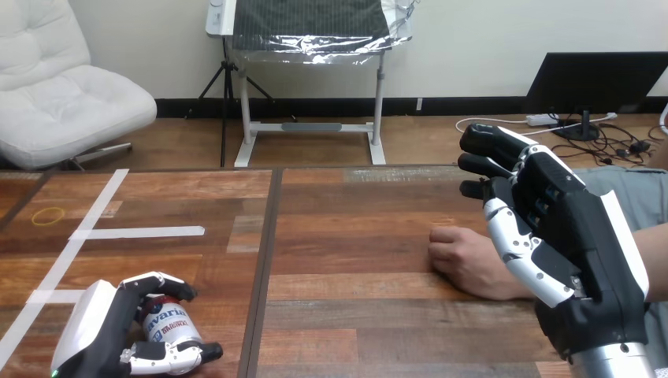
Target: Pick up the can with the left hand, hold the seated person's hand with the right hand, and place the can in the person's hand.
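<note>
Probably a robotics lab, wooden table (354, 315) marked out with white tape strips (142, 232)

near left on the table (354, 205): can (169, 327) inside the curled left hand (98, 331). right of centre: the person's hand (466, 258) on the table, right hand (555, 236) over its wrist. behind the can: tape strips (138, 232).

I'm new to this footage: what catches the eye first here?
The right hand looms large at the right, fingers relaxed, over the wrist of the person's hand, which rests closed on the table. At the lower left, the left hand curls round the can.
</note>
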Available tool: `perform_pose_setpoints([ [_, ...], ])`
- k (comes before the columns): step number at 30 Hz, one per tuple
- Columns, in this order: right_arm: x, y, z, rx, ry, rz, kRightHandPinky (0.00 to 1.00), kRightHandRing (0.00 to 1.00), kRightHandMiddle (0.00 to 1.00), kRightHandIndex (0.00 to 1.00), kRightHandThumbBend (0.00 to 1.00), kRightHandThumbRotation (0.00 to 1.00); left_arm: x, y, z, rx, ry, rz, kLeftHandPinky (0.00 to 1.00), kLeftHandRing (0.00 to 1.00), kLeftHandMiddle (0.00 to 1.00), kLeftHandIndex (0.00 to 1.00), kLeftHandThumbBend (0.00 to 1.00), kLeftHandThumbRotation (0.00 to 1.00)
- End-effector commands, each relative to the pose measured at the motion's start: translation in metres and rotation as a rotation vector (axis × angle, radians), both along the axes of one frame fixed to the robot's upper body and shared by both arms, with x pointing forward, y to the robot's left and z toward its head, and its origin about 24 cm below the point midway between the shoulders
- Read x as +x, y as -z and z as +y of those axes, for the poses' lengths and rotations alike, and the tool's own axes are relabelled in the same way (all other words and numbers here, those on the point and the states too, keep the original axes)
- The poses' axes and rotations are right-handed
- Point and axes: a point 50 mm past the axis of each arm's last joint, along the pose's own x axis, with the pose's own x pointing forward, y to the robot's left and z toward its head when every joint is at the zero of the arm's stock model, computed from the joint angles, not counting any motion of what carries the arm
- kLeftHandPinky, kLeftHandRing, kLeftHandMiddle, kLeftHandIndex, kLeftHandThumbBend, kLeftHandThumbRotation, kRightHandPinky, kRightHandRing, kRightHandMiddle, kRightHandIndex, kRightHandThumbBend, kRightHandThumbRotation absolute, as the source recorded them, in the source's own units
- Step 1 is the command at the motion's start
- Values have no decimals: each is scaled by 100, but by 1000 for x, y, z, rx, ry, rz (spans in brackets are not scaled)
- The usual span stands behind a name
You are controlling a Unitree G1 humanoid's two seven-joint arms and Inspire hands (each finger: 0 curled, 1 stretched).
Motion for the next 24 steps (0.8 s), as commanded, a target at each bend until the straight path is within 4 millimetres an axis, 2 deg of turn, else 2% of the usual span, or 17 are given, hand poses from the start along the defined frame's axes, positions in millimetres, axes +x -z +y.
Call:
perform_pose_setpoints([
  [1, 4, -17, 0, -12, -14, -95, 74, 80, 80, 75, 2, 0, 2, 4, -5, 19, 25, 16, 34, 41, 49, 53, 69, 0],
  [24, 4, -17, 0, -14, -10, -88, 73, 79, 79, 75, 4, 0, 1, 4, -6, 11, -31, -62, 41, 46, 53, 57, 65, 0],
])
